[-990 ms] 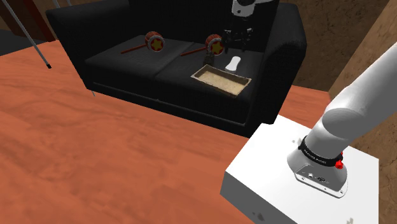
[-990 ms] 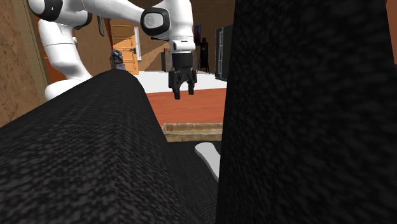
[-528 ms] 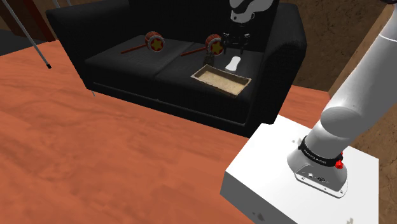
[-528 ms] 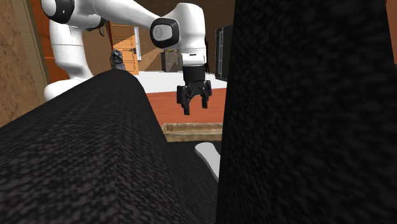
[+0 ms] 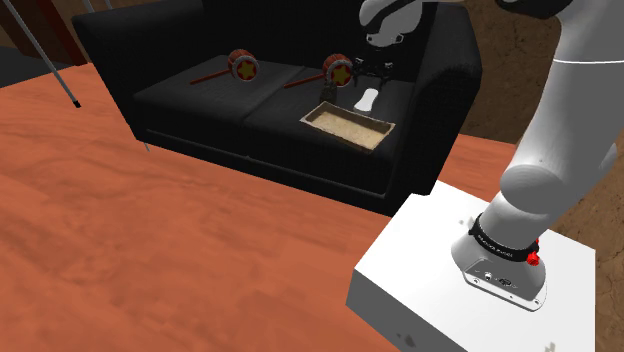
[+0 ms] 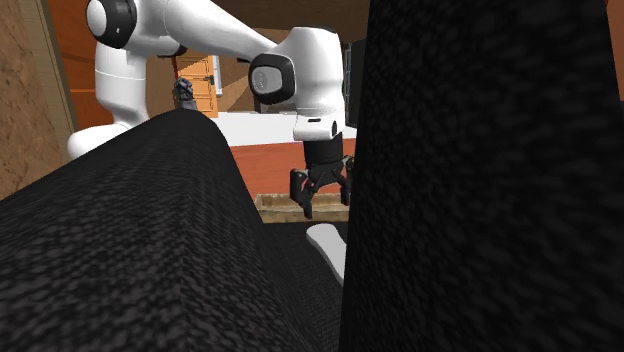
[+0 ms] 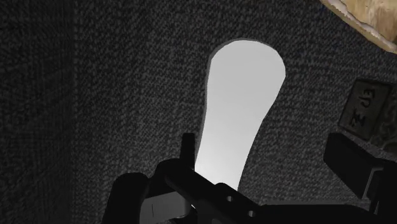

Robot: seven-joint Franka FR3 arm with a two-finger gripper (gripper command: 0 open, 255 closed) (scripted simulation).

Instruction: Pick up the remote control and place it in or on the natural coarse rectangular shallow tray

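Nothing is done yet — the white remote control lies on the sofa cushion, upper middle of the shoulder view, just beyond the tray. The gripper hovers over it, jaws wide and empty — grasping and placing remain.

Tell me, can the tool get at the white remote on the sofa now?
Probably yes. The open tool hangs right above the white remote, which lies flat on the black sofa seat with nothing over it.
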